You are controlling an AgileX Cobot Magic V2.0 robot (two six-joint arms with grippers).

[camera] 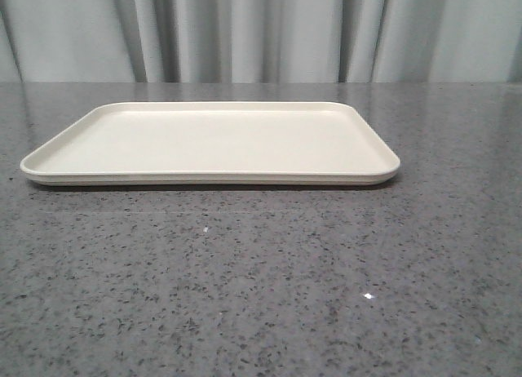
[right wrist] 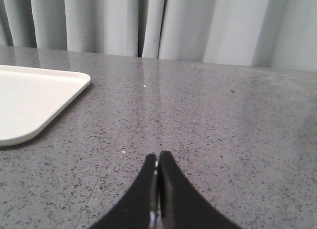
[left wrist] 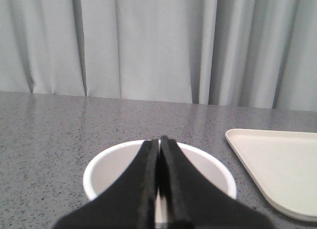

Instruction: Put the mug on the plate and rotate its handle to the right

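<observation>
Inventory, by count:
- Plate (camera: 210, 142): one, cream, rectangular, rounded corners.
- Mug (left wrist: 106, 164): one, white; only its rim and inside show, in the left wrist view.
- Grippers: two, a left gripper (left wrist: 159, 142) and a right gripper (right wrist: 157, 157), each with two black fingers.
- Table (camera: 261, 279): one, grey speckled.
- Curtain (camera: 261, 34): one, pale, pleated.

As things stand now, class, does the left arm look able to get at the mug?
Probably yes. In the left wrist view the left gripper hangs directly over the mug's open mouth, with nothing between them. Its fingers are closed together, so they would likely need to open before gripping the rim. The handle is not visible.
</observation>
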